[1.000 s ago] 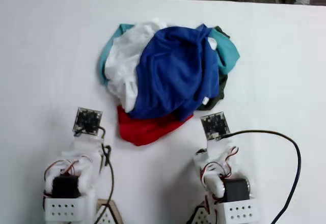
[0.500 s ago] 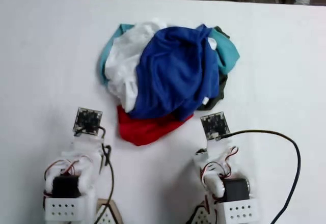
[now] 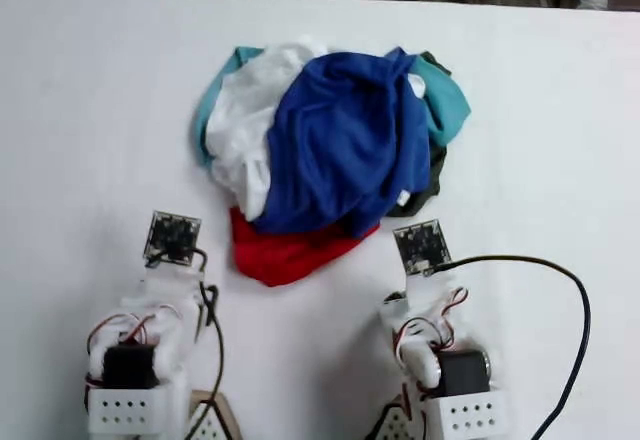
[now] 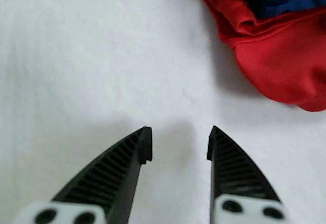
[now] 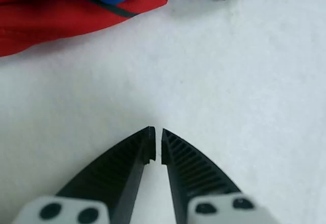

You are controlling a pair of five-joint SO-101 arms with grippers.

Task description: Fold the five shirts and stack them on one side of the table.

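Shirts [image 3: 330, 160] lay in one unfolded heap at mid-table [image 3: 90, 110], with both arms short of it.
I saw the blue shirt [image 3: 340, 150] on top, the white shirt [image 3: 245, 120] and teal shirt [image 3: 450, 105] under it, a dark shirt [image 3: 435, 175] at one edge, and the red shirt [image 3: 280, 250] nearest the arms. My left gripper [image 4: 177, 142] hung over bare table near the red hem, fingers moderately apart and empty. My right gripper [image 5: 158, 145] had its fingers almost touching, holding nothing. I judged folding not begun; next I needed to pull one shirt free, likely the blue, and spread it flat. I could read no writing.
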